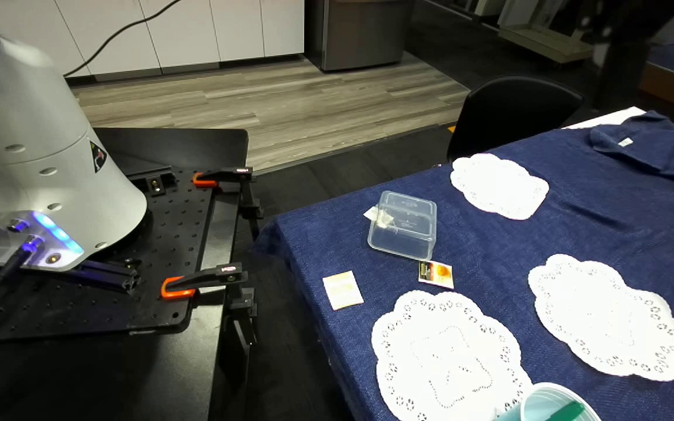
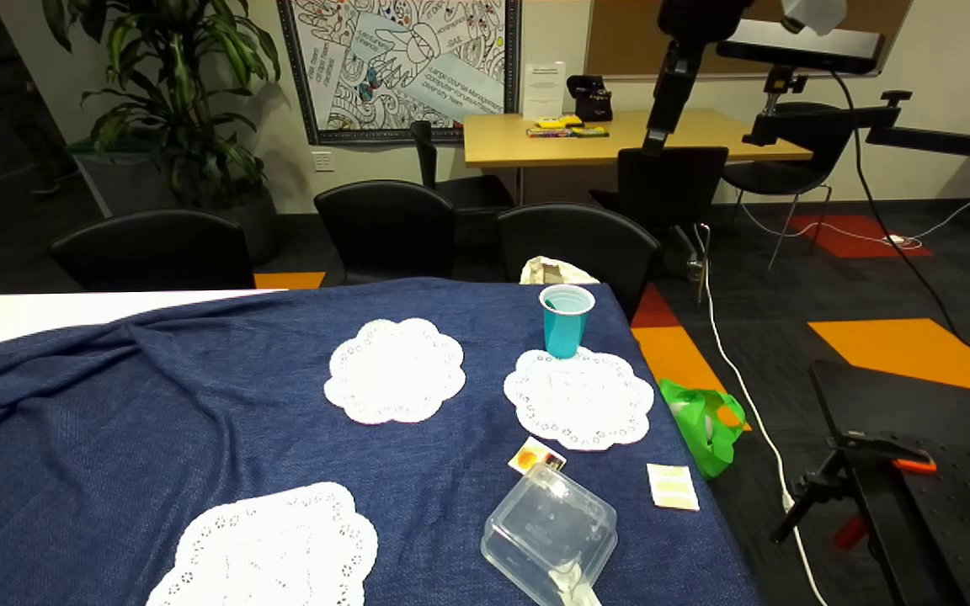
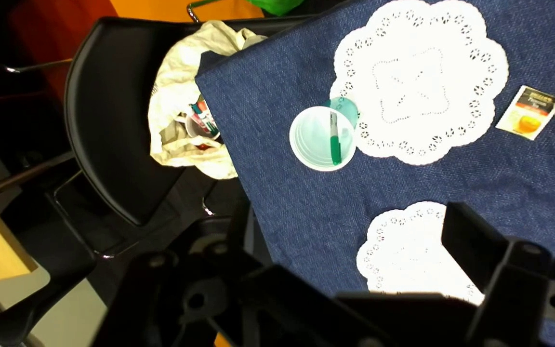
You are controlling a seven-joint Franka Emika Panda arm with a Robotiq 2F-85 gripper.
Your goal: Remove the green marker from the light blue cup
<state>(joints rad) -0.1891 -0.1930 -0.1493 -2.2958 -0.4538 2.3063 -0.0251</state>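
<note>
The wall poster [image 2: 401,71] over there says "Diversity Team"; near a corner of the cloth-draped desk [image 2: 30,314], a white-rimmed cup [image 2: 565,333] holds the marker [image 3: 334,137]. The hand [image 3: 348,219] gapes wide.

In an exterior view: dark blue cloth [image 2: 434,471] over white table [image 2: 64,313]. Green marker [image 3: 335,144] inside light blue plastic cup [image 2: 565,332]; cup upright at the far edge of a white scalloped doily [image 2: 579,402]. Left of these, second white scalloped doily [image 2: 397,372]; third white scalloped doily [image 2: 274,551] in foreground, left of clear rectangular plastic box [image 2: 548,526]. Orange-and-white rectangular packet [image 2: 533,457] between box and the cup's doily, just beside the box. Flat pale-yellow square packet [image 2: 673,486] right of box. Wrist view: beige cloth bag [image 3: 176,91] beyond cloth's corner, left of cup; curved black chair [image 3: 113,125] farther left.
</note>
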